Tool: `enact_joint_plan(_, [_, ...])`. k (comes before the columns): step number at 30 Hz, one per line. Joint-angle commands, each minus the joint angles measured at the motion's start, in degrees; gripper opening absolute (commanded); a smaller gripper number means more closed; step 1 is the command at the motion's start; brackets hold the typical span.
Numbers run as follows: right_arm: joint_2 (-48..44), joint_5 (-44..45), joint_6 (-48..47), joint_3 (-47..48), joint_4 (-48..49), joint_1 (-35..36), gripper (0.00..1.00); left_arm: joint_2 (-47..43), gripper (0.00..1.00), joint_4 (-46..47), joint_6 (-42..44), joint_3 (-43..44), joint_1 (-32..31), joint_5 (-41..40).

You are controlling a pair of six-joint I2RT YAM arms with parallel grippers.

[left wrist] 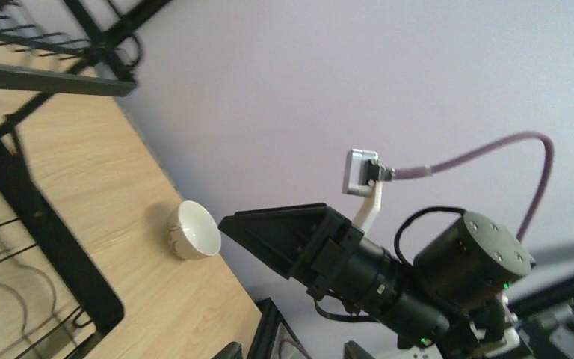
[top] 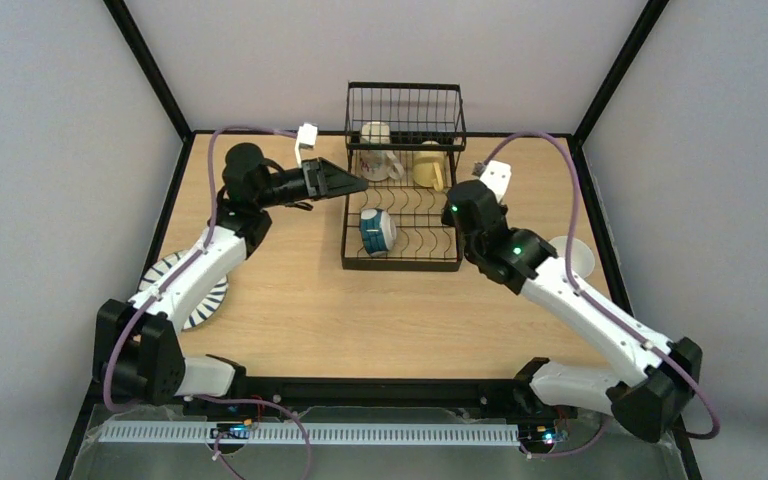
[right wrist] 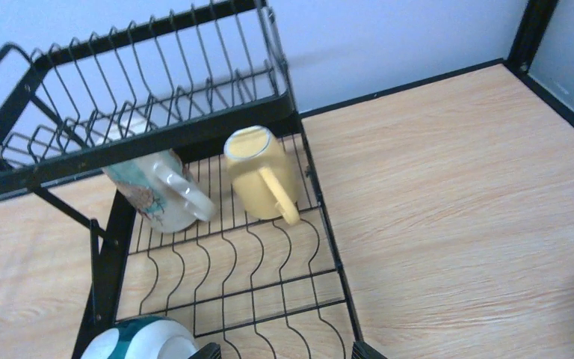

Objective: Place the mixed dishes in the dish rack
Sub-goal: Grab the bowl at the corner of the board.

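We've got the dish rack point(top: 403, 266) at the back of the desk point(top: 290, 320) with three pieces aboard. The beige mug point(right wrist: 157, 198) and yellow mug point(right wrist: 258, 176) stand upside down on the lower level, just under the raised basket. The blue-outside bowl point(top: 377, 231) stands on edge in the front slots. Two pieces are yet to load. The cream bowl point(top: 582, 258) sits on the desk to the right, close beside the right forearm. The striped plate point(top: 192, 298) lies flat at the left edge, partly under the left arm. We can't spot a green or yellow plate anywhere. The right gripper point(right wrist: 285, 351) hangs over the rack's front right, jaws spread wide and empty. The left gripper point(top: 355, 184) sits by the rack's left side with nothing visibly in it, and its jaws stand open. We'd judge all this to be glazed ceramic: stiff, slick, fairly weighty and quick to chip against wire. The bowl wants a pinch across its wall at the rim, one finger inside. The plate is trickier, lying flat with only its lip to catch. The left arm's own links cover it, and the basket and mugs crowd the rear slots.
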Motion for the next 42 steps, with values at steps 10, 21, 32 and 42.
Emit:
enact_joint_plan(10, [-8.6,4.1,7.1,-3.9,-15.4,-5.0,1.00,2.2,0.99,-14.1,5.2,8.6,-13.8,-4.5])
enact_joint_plan(21, [-4.9,-7.7,7.7,-9.8,-16.7,-26.0,1.00,10.7,0.99,-47.4,30.1,26.5,-27.8,-22.1])
enact_joint_plan(32, [3.6,-12.7,3.9,-9.6,-11.4,-38.2,1.00,15.1,0.99,-52.1,34.7,27.8,-32.1,-29.1])
enact_joint_plan(42, [7.4,-12.8,2.3,-9.5,-8.3,-42.5,0.99,16.4,0.99,-51.0,35.3,27.4,-32.1,-29.1])
